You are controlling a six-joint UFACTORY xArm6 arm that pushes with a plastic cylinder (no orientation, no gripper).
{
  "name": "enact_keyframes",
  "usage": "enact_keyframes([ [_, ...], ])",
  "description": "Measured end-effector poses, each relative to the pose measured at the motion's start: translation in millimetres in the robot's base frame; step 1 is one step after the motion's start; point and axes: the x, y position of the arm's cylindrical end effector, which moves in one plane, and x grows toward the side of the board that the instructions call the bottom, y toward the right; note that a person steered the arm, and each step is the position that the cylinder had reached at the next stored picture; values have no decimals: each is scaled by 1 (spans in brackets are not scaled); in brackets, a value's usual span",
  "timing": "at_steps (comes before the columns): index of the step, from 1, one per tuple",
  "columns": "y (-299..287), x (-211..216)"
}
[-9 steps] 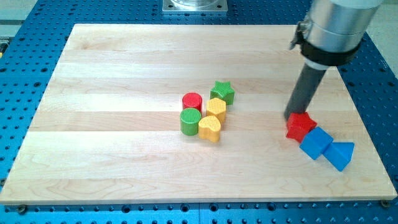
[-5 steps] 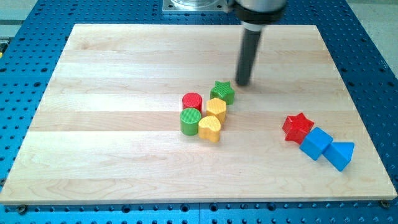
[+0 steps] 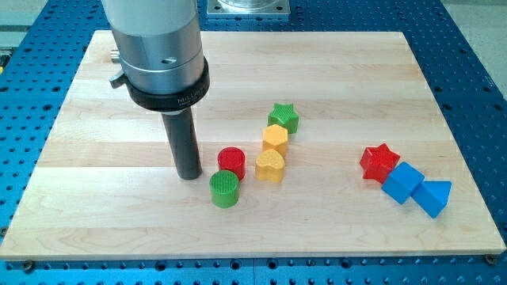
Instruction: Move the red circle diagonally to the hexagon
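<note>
The red circle [image 3: 232, 161] lies near the board's middle, just left of the yellow heart [image 3: 270, 166]. The yellow hexagon [image 3: 275, 137] sits above the heart, up and to the right of the red circle, with a small gap between them. My tip [image 3: 189, 176] rests on the board just left of the red circle, close to it or touching it. The green circle [image 3: 225, 188] lies right below the red circle, to the lower right of my tip. The green star [image 3: 283, 117] touches the hexagon's upper right.
A red star [image 3: 379, 161], a blue cube [image 3: 402, 183] and a blue triangle [image 3: 432, 196] cluster at the view's right. The wooden board [image 3: 119, 214] lies on a blue perforated table. The arm's grey body [image 3: 157, 47] hangs over the board's upper left.
My tip swept from the view's right, past the green star, to the left of the red circle. The red and green circles have shifted down and left, away from the hexagon.
</note>
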Motion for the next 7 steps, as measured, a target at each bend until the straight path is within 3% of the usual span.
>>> enact_keyframes([
  [1, 22, -4],
  [3, 135, 9],
  [4, 145, 41],
  [5, 118, 43],
  [6, 131, 60],
  [7, 189, 69],
])
